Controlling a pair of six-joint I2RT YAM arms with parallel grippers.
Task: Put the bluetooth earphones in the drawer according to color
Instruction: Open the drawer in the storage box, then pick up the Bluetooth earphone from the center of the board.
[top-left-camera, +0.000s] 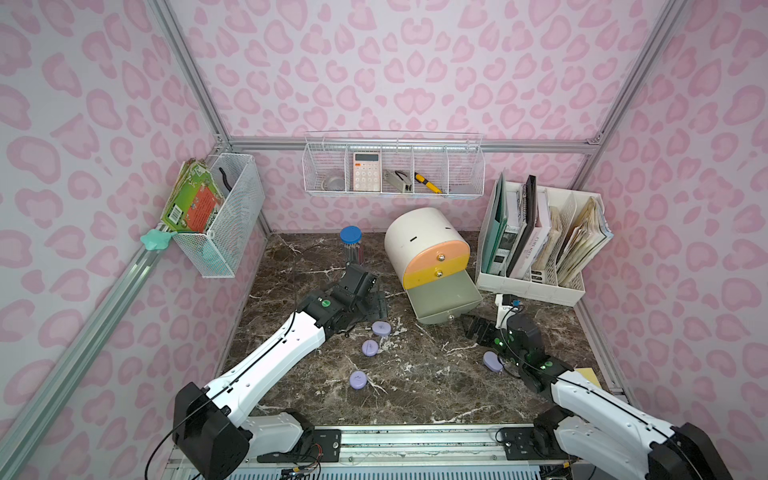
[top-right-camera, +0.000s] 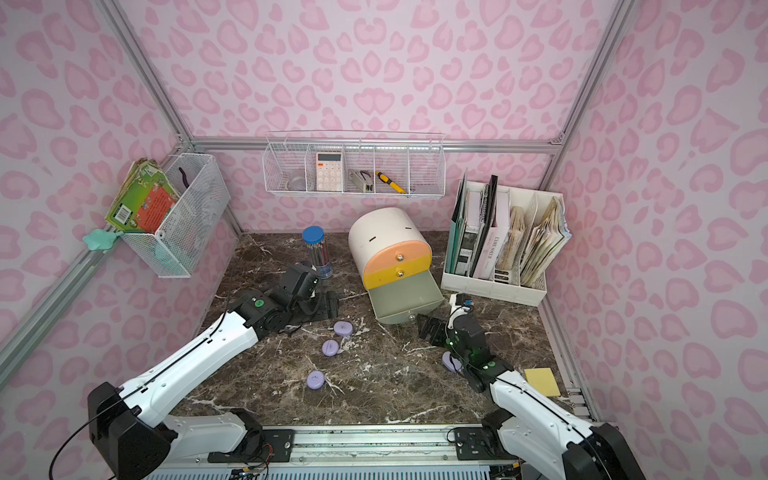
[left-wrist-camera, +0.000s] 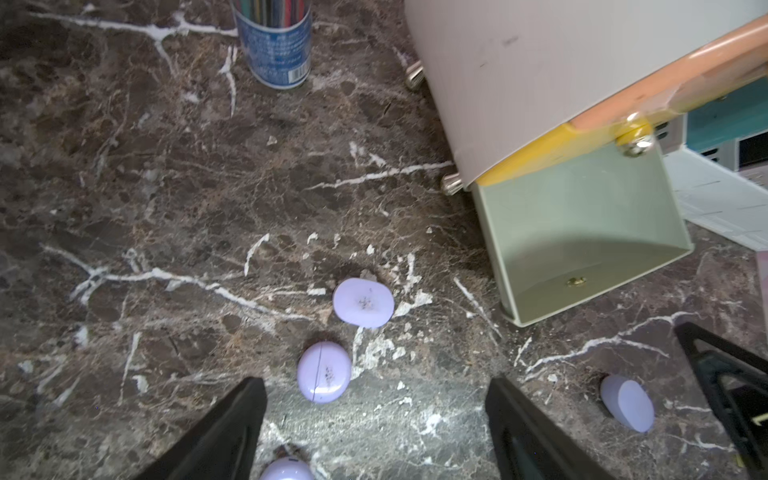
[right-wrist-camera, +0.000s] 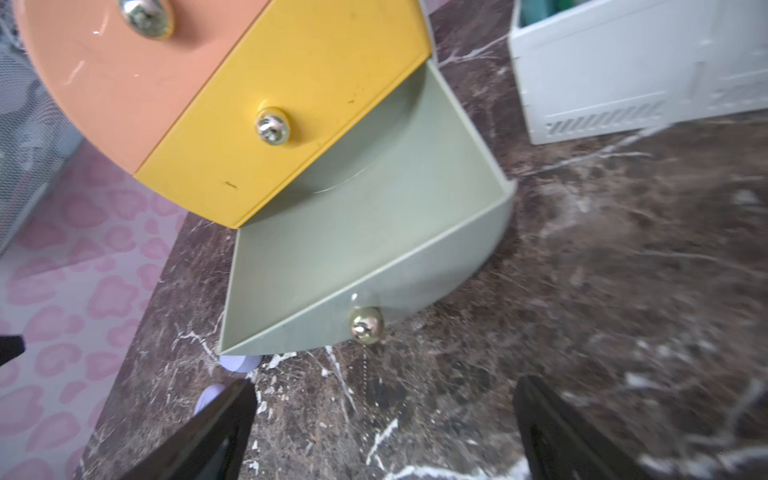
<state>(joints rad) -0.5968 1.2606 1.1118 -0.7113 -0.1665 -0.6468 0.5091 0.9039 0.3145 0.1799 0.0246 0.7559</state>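
The pale grey-green drawer (top-left-camera: 446, 297) of the white arch-topped cabinet (top-left-camera: 419, 232) is pulled out empty, likely to receive four lilac pebble-shaped earphone cases (top-left-camera: 369, 348) scattered before it; left gripper (left-wrist-camera: 374, 384) and right gripper (right-wrist-camera: 382, 384) are spread, nothing held.

Showing rows of small white print and a barcode on the blue label of the pencil tube (left-wrist-camera: 274, 50), all too blurred for reading. Carrying a barcode on the green book (top-left-camera: 187, 199) in the wire basket (top-left-camera: 232, 224). Running dark capitals down a pale book spine (top-right-camera: 495, 248) in the file rack (top-right-camera: 490, 286), not legible.
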